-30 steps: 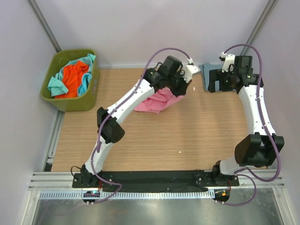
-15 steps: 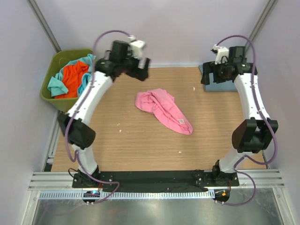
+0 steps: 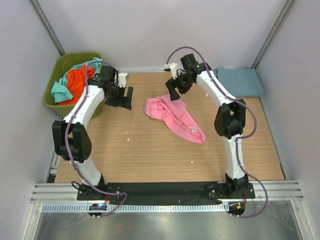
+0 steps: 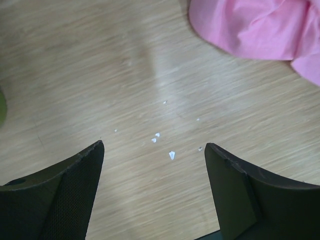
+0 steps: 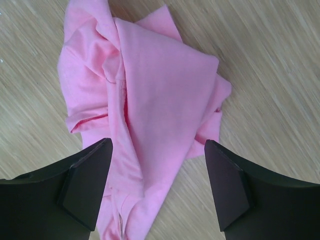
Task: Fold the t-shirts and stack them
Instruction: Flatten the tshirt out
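The pink t-shirt (image 3: 172, 116) lies crumpled in a loose heap near the middle of the bench (image 3: 150, 155). It is bunched at its far end and trails to a narrower tail toward the near right, where a small white label shows. The blue-grey t-shirt (image 3: 240, 81) sits folded flat in the far right corner. The orange t-shirt (image 3: 77, 82) and teal t-shirt (image 3: 59, 91) are jumbled together in the green bin (image 3: 75, 55) at far left.

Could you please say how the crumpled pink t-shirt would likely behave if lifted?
The crumpled pink cloth t-shirt probably drapes limply, given its soft folds. Lying bunched, it likely unfurls unevenly when lifted. Pushed, it would probably bunch rather than slide.
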You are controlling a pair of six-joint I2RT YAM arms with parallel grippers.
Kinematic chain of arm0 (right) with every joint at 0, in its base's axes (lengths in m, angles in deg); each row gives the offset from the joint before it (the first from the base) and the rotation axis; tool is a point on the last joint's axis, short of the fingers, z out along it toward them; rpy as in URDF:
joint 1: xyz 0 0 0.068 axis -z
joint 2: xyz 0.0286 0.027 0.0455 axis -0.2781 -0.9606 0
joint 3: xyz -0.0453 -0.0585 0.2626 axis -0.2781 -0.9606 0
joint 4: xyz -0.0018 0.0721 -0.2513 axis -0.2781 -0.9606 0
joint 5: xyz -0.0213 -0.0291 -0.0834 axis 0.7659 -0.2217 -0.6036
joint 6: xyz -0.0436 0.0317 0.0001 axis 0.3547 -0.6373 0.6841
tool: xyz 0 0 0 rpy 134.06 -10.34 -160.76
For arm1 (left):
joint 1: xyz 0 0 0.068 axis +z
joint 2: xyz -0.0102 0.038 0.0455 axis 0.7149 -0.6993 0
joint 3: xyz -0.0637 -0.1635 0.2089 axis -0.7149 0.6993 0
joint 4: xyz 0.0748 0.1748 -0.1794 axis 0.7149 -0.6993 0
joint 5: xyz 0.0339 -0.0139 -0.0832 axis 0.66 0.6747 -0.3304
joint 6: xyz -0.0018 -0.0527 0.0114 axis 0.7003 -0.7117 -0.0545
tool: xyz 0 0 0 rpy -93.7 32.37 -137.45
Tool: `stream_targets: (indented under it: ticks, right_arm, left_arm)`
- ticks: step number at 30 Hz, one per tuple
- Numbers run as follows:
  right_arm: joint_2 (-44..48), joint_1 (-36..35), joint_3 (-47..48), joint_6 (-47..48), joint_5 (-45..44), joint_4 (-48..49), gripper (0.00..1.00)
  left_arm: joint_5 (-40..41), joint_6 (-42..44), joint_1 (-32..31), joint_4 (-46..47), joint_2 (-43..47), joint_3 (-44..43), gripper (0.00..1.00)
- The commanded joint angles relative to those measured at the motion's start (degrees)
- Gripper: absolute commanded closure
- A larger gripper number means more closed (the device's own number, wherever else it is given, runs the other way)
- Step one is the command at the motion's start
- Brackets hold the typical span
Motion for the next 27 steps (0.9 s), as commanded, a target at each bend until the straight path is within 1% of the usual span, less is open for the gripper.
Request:
stream_targets:
  ticks: [1,5,14,18,19,20,22,23,24,27]
  right_arm:
    - [-0.9,-1.0,5.1,3.7,0.5,-1.6,0.20]
    - [-2.0,-2.4,4.5,3.9,1.2,-1.5,0.22]
    - [-4.5,-3.5,1.9,4.0,1.4,-1.6,0.24]
    - [-6.3,-4.2,1.5,3.8,-0.9,-0.9,0.26]
    - [-6.7,-4.1,1.7,3.8,-1.7,-0.9,0.30]
    - [-7.3,-4.2,2.1,3.6,-2.2,-0.9,0.42]
    - [-7.4,-4.3,2.5,3.2,-3.9,-0.8,0.63]
    - [-6.4,-4.3,2.3,2.8,-4.4,-0.2,0.91]
    - [-5.6,-4.3,1.9,2.6,-5.2,0.1,0.98]
    - [-0.5,-4.0,-0.9,2.9,-7.9,0.9,0.99]
  left_arm:
    - [3.6,1.7,0.4,0.5,5.6,1.1,0.18]
    - [6.3,1.3,0.7,1.3,5.7,1.9,0.16]
    - [6.6,0.8,0.7,1.3,5.0,1.5,0.16]
    - [7.0,0.8,0.8,1.6,4.9,2.0,0.16]
    - [7.1,0.7,0.7,1.6,5.0,2.1,0.16]
    - [7.2,0.8,0.8,1.6,5.0,2.1,0.15]
    - [7.5,0.8,0.8,1.7,5.2,2.2,0.16]
    - [7.6,0.8,0.8,1.8,5.3,2.2,0.15]
    - [7.7,0.8,0.8,1.9,5.4,2.3,0.15]
    - [7.4,0.8,0.8,2.3,5.3,2.2,0.15]
